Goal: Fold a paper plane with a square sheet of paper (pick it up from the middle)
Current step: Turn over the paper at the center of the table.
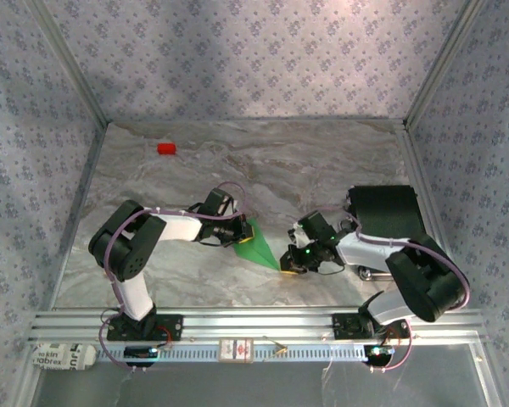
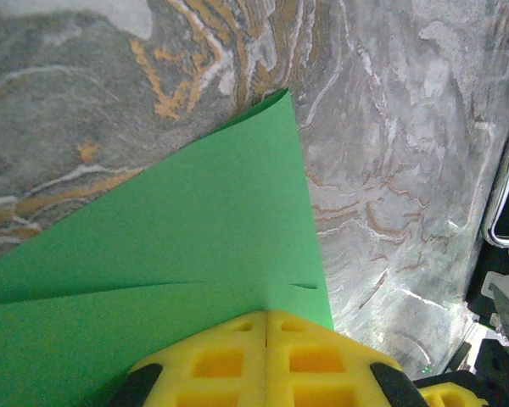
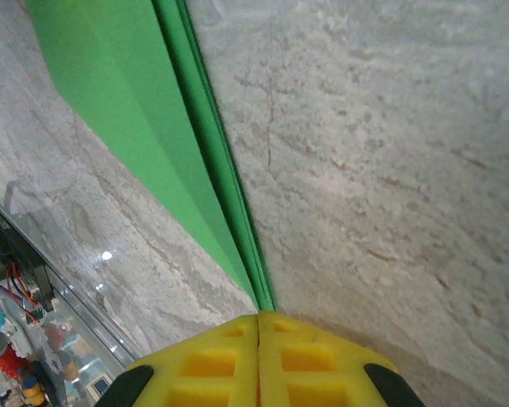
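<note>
We look at the left pincer (image 1: 239, 231) first. Its two yellow fingers (image 2: 229, 356) are pressed tight together, with no gap between them. The wide back end of the green paper plane (image 1: 256, 243) goes in under their tips, so this pincer is pressing down on the paper.

The right pincer (image 1: 289, 262) is pressed together too. In its own camera, the sharp thin tip of the plane runs right into the line where its two yellow fingers (image 3: 293, 356) meet. So its fingertips are at the pointy end.

The plane sits between the two pincers, near the middle of the table (image 1: 263, 165) and close to the front. Its wide end points to the left arm and its tip points to the right arm. We see folded layers along one long edge, stacked like thin pages. We cannot tell if the paper is touching the table or is lifted a little.

A small red block (image 1: 166, 148) lies far back on the left, well apart from the plane. A black box (image 1: 386, 212) sits on the right side, just behind the right arm. Nothing lies between the pincers but the paper.
</note>
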